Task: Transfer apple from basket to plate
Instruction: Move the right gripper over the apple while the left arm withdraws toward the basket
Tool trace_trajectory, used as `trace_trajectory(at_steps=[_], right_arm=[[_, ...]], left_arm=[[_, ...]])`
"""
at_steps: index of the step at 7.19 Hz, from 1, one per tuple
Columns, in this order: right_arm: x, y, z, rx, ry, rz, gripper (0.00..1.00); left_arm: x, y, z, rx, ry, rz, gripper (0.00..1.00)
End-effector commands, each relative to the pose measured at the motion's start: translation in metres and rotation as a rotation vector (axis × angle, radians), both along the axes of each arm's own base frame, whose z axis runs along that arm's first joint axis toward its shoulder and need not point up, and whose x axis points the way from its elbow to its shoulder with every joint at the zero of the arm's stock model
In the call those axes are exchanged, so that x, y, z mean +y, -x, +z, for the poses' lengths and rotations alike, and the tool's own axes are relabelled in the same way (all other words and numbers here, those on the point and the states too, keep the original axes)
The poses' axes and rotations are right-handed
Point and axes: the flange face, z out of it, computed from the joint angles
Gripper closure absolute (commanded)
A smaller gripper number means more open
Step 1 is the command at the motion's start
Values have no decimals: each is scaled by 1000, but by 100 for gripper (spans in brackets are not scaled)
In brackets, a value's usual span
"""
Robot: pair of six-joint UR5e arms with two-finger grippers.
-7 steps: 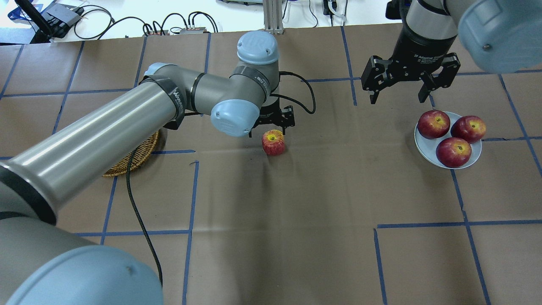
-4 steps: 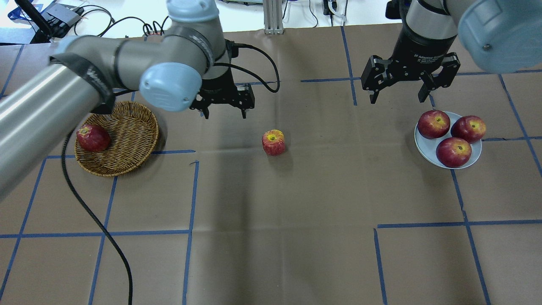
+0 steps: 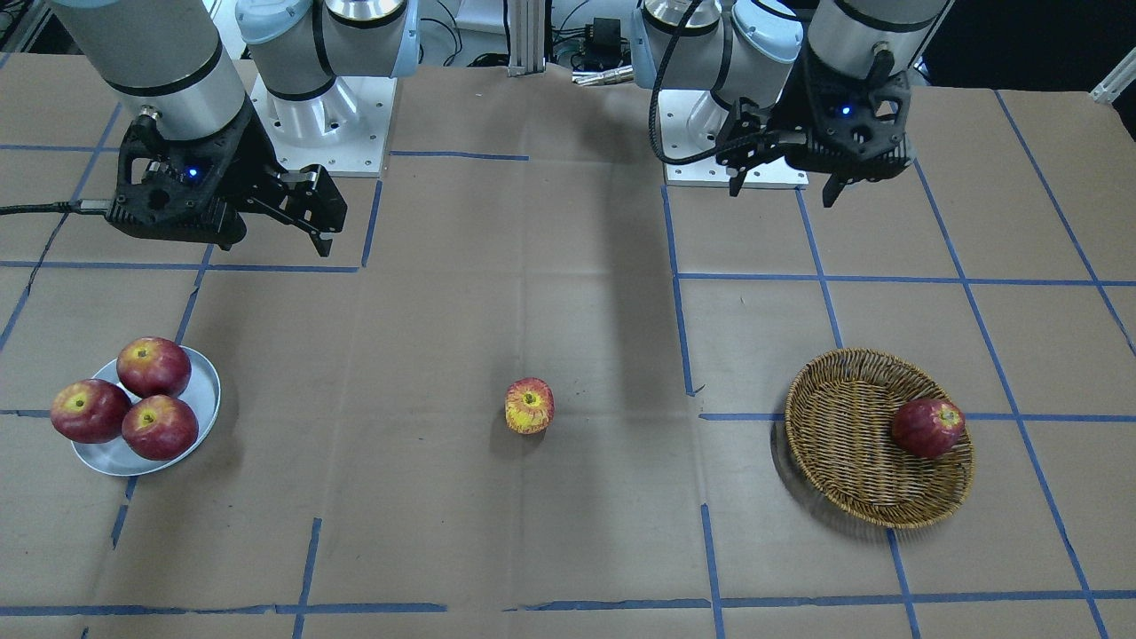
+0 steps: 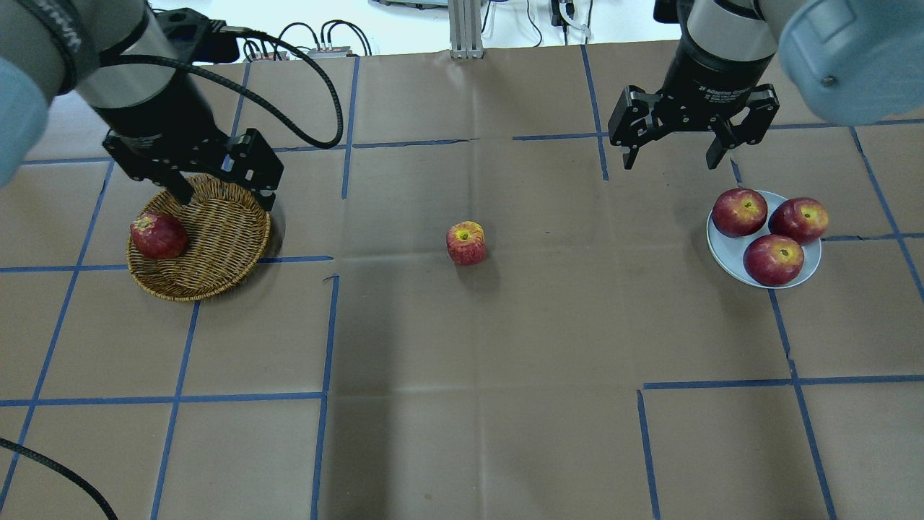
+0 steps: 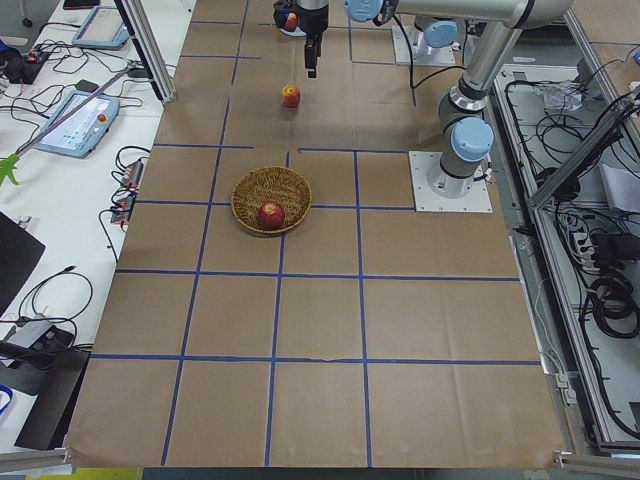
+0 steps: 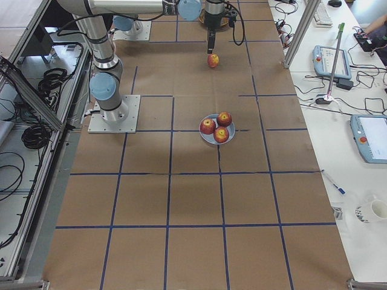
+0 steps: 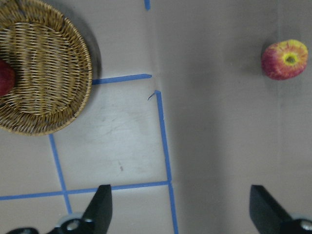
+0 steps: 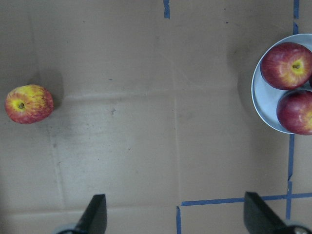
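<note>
The apple (image 4: 465, 243), yellow with red streaks, sits alone on the brown paper mid-table; it also shows in the front view (image 3: 530, 406) and both wrist views (image 7: 285, 59) (image 8: 29, 104). The wicker basket (image 4: 189, 295) at the left holds one dark red apple (image 4: 158, 235). The grey-white plate (image 4: 722, 249) at the right holds three deep red apples. My left gripper (image 4: 224, 195) is open and empty over the basket's far rim. My right gripper (image 4: 669, 162) is open and empty, raised off the plate's near-left side.
Blue tape lines grid the paper-covered table. A black cable (image 4: 317, 94) loops from my left wrist. Both arm bases stand at the table's robot side (image 3: 311, 115). Cables and devices lie past the far edge (image 4: 289, 40).
My left arm has swung left, from just behind the apple at mid-table to over the basket's far rim, its gripper open. The apple stays on the table. My right gripper hardly moved.
</note>
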Motion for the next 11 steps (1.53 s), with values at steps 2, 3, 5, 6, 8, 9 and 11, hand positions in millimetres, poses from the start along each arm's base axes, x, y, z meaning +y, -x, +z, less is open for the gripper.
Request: trace_trajectory(at_steps=[2,3,5,6,8,9,11], right_arm=[[-26,-111,-20,-17,20,-55,0],[-36,-156,-39,-8,5,-65,0],[-52,-220,-93,-5,19,-91,0],[-60,-227,-121,1,10,-83,0],[-65,-229,-164,8,-6,-71,3],[-60,-227,-183,4,1,-68,3],[-52,-223,-216,-23,69,-68,1]], left_arm=[[27,-20,6,1,5,-46,1],[30,-20,-6,3,-17,-50,1],[29,-21,-12,4,-29,-47,1],[29,-20,-11,4,-27,-44,1],[28,-20,-9,4,-7,-42,1],[26,-20,-7,2,14,-42,1],[27,-20,-7,0,15,-47,1]])
